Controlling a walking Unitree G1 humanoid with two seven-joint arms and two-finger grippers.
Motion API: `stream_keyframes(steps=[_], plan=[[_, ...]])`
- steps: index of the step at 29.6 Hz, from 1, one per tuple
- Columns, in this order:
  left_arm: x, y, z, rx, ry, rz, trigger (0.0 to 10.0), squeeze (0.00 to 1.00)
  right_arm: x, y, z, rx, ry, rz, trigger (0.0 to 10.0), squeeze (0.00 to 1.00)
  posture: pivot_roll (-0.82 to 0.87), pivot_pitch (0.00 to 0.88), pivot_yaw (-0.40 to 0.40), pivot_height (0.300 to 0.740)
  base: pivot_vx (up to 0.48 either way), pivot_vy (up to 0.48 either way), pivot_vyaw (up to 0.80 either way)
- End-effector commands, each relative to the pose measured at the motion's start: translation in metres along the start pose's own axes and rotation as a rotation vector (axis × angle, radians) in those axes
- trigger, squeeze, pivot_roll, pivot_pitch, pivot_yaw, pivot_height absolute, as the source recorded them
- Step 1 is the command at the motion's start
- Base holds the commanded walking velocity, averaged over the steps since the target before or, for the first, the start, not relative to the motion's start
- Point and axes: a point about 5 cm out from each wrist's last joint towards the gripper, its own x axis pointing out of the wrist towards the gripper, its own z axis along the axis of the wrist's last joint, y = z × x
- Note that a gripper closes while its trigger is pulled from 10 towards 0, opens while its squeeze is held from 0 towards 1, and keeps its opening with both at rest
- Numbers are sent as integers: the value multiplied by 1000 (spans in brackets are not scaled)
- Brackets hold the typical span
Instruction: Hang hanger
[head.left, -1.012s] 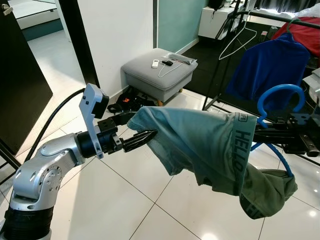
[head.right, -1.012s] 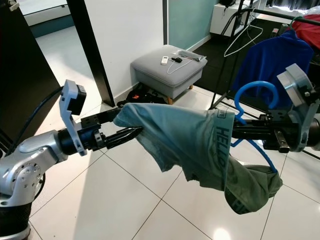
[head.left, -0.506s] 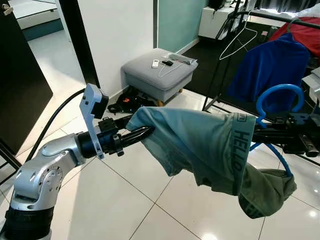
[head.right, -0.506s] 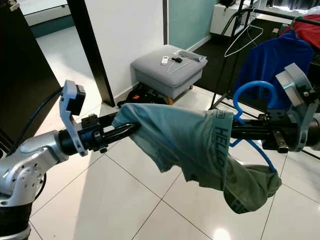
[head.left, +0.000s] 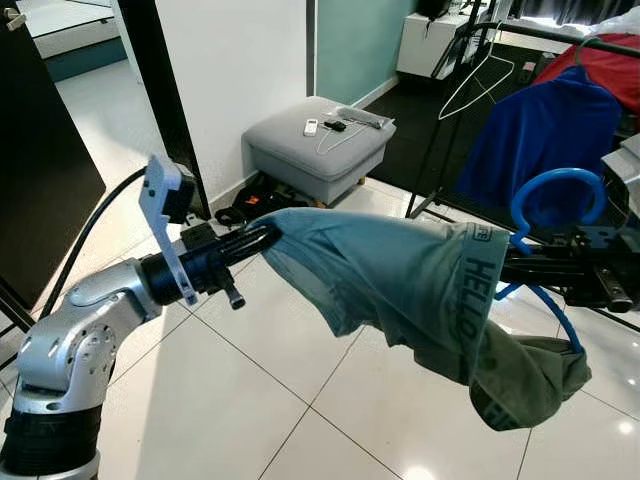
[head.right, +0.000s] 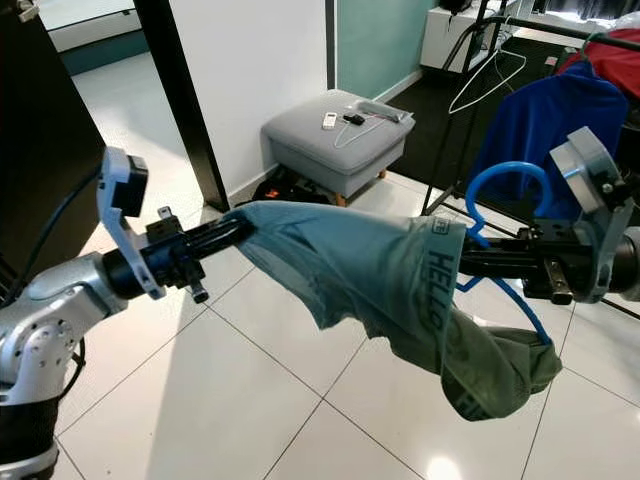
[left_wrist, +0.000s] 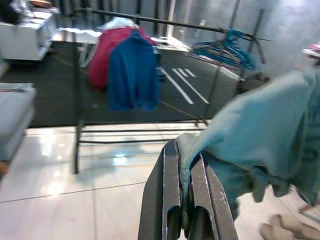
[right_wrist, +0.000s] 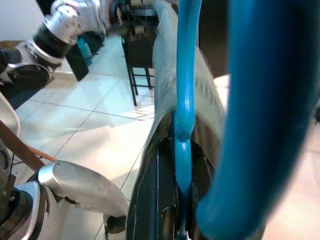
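One blue hanger (head.left: 553, 200), clamped in your right gripper (head.right: 500, 268) with the green garment (head.left: 420, 290) draped over it, far corner pinched by your left gripper (head.left: 262, 233); rack (head.left: 560, 35) beyond, hanging not yet done.

Bright even daylight, glare on floor tiles (head.left: 420, 470), wrist views blurred

Blue hanger (head.left: 548, 200) partly under garment (head.left: 400, 280)

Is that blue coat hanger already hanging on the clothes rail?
No, the blue hanger is held by the right gripper, short of the clothes rail, with the green garment draped on it.
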Motion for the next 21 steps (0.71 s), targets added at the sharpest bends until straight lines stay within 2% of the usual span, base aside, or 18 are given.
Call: stream_keyframes(steps=[1,3,4,7,10,16,18,21], plan=[[-5,7,7,24,-21,32,0,0,1,0,-4,-5,22,-13,10000,0,-98,69,1,740,0,0,0],[-7,10,9,30,-23,43,0,0,1,0,-11,8,52,-33,10000,0,-98,69,2,740,0,0,0],[-10,12,12,33,-30,53,0,0,3,-1,-28,37,123,-64,10000,0,-98,71,1,740,0,0,0],[-11,13,13,34,-32,54,0,0,3,0,-32,43,141,-70,10000,0,-98,71,1,740,0,0,0],[-12,15,14,38,-33,64,0,0,9,3,-48,76,188,-76,10000,0,-93,68,1,740,0,0,0],[-14,18,13,42,-30,76,0,0,11,7,-58,93,227,-77,10000,0,-94,65,3,740,0,0,0],[-15,21,12,44,-24,93,0,0,10,9,-62,100,252,-85,10000,0,-95,62,2,740,0,0,0],[-22,32,5,38,2,157,0,0,4,9,-58,96,230,-102,10000,0,-97,56,3,740,0,0,0]])
